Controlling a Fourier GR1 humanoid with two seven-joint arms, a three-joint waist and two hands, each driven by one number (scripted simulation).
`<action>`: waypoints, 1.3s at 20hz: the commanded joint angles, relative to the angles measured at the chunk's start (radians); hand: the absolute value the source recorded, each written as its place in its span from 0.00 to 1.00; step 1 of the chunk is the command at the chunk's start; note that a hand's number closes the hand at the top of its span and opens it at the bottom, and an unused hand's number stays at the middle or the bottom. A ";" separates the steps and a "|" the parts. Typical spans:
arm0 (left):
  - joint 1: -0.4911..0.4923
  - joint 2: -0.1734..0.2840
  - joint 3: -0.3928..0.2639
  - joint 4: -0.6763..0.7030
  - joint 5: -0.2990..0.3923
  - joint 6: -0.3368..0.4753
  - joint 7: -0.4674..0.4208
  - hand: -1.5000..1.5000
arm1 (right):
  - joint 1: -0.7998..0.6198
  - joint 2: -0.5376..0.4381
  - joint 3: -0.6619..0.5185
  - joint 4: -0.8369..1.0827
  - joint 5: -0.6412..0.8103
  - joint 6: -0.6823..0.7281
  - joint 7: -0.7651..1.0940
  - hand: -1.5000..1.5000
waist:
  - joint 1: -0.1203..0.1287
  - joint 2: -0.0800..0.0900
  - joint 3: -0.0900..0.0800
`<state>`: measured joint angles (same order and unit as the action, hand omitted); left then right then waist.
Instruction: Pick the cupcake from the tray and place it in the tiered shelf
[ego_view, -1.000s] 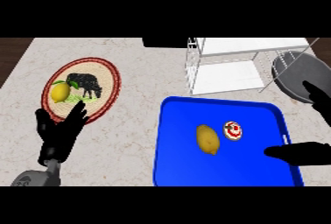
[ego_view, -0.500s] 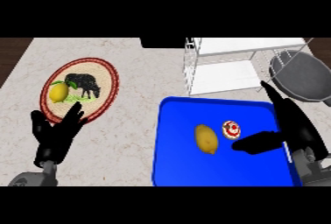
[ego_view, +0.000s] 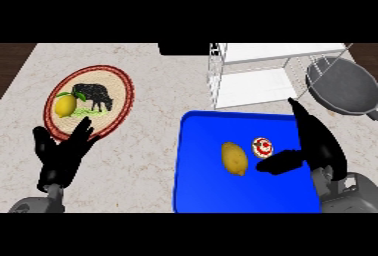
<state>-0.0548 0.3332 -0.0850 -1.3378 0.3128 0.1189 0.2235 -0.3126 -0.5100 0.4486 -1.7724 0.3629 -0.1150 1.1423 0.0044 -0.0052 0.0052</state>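
The cupcake (ego_view: 261, 146) is small and round, with a white and red top, and it sits on the flat blue tray (ego_view: 221, 192) in the lower right of the frame. Just left of it on the same tray lies a yellow, oval lemon (ego_view: 235, 158). The right hand (ego_view: 314, 145) is black and smooth; it stands over the right part of the tray with fingers extended upward and the thumb pointing toward the cupcake, very near it, but it is grasping nothing. The white wire tiered shelf (ego_view: 258, 75) is at the upper centre, with flat white boards. To its right rests a grey, round pan (ego_view: 343, 87). In the upper left there is a round plate (ego_view: 92, 102) with a red rim and a black cow picture. The left hand (ego_view: 63, 155) rests released at the lower left, fingers up, on the speckled stone counter (ego_view: 155, 135).
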 joint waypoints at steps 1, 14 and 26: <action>-0.044 -0.038 -0.016 0.038 -0.028 0.025 0.035 0.50 | -0.004 0.087 0.020 0.104 0.087 -0.030 0.071 0.00 | -0.003 0.007 -0.005; 0.029 -0.017 0.031 -0.050 -0.025 -0.031 0.061 0.50 | 0.039 0.200 -0.024 0.192 0.247 0.018 0.054 0.00 | -0.001 0.005 -0.005; 0.071 -0.044 0.071 -0.063 -0.059 -0.082 0.079 0.50 | 0.039 0.293 -0.159 0.349 0.348 0.001 -0.175 0.00 | 0.000 0.005 -0.005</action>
<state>-0.0348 0.2784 -0.0273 -1.3772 0.2473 0.0740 0.2700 -0.2768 -0.2432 0.3241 -1.4675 0.6828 -0.0879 1.0103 0.0022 -0.0048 0.0020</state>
